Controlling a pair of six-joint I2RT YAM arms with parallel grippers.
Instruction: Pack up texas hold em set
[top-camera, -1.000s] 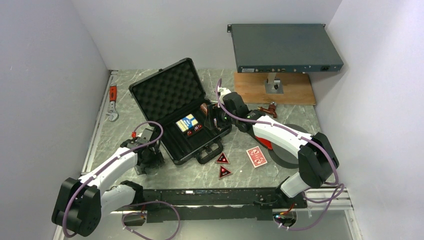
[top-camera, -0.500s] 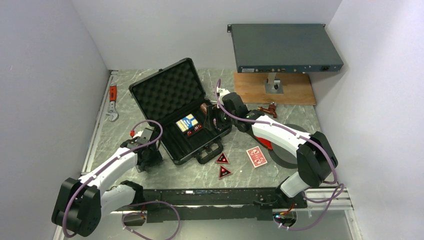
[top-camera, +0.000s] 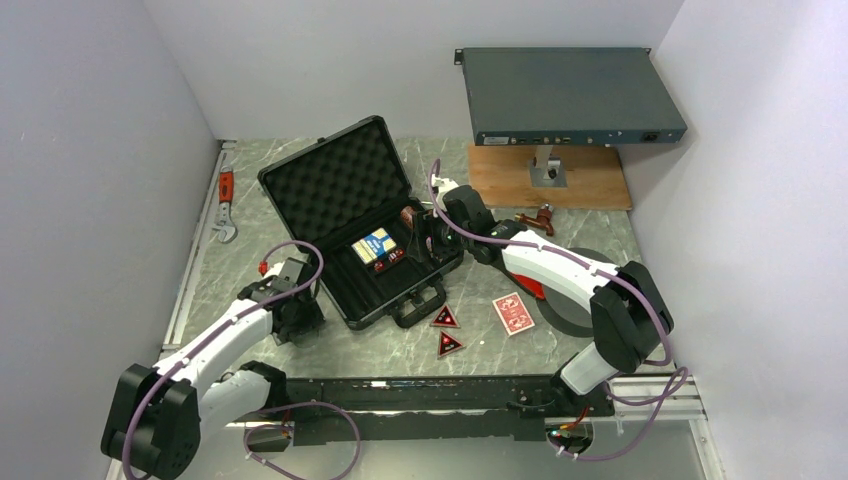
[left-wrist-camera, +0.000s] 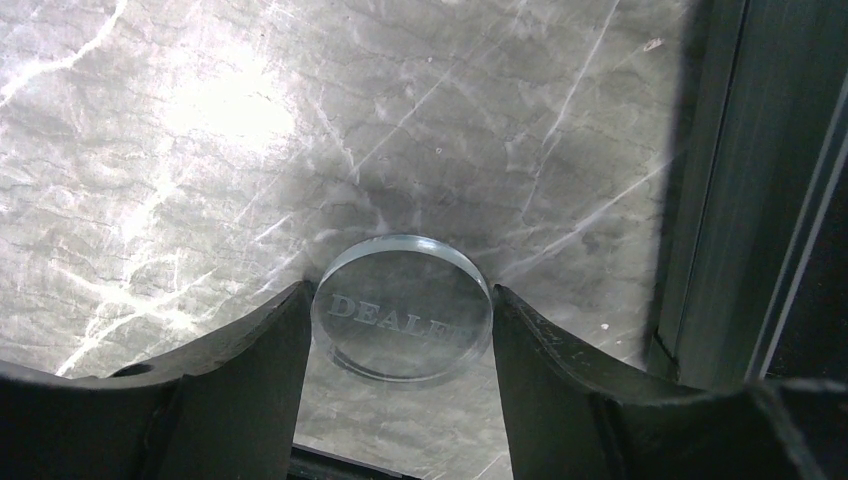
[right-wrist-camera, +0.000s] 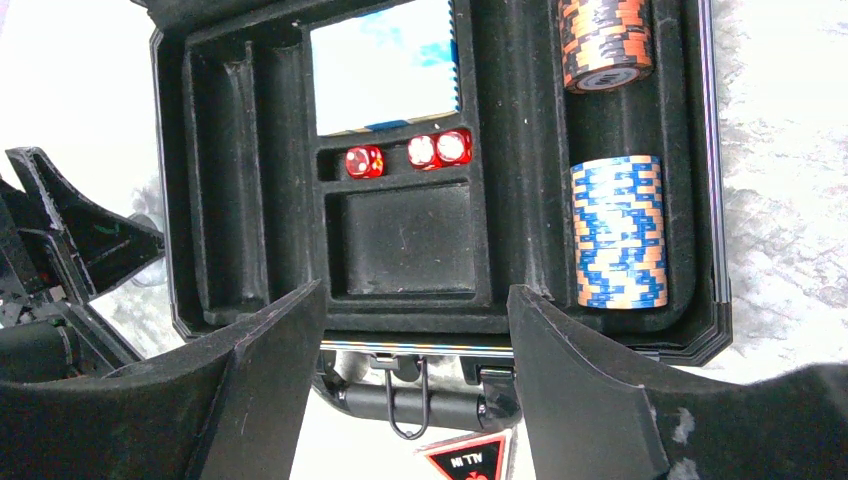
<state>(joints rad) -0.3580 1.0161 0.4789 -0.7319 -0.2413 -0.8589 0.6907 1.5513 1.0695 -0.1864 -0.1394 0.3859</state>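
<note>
The black case (top-camera: 335, 185) lies open mid-table, its egg-crate lid up at the back. A blue deck (right-wrist-camera: 385, 65), red dice (right-wrist-camera: 440, 149), a blue chip roll (right-wrist-camera: 618, 232) and an orange-black chip roll (right-wrist-camera: 604, 42) sit in its tray. My right gripper (right-wrist-camera: 415, 290) hangs open over the tray's front edge, holding nothing. On the table in front lie two red-black triangular tokens (top-camera: 445, 318) and a red deck (top-camera: 513, 313). My left gripper (left-wrist-camera: 401, 290) is down on the table left of the case, its fingers against both sides of a clear disc marked DEALER (left-wrist-camera: 402, 315).
A grey rack-mount box (top-camera: 570, 95) stands on a wooden board (top-camera: 550, 178) at the back right. A black round disc (top-camera: 578, 305) lies under the right arm. A red-handled wrench (top-camera: 226, 205) lies by the left wall. A metal rail (left-wrist-camera: 740, 200) runs beside my left gripper.
The left gripper's fingers have closed in around the clear dealer disc, and the left arm has shifted slightly. The right arm has hardly moved.
</note>
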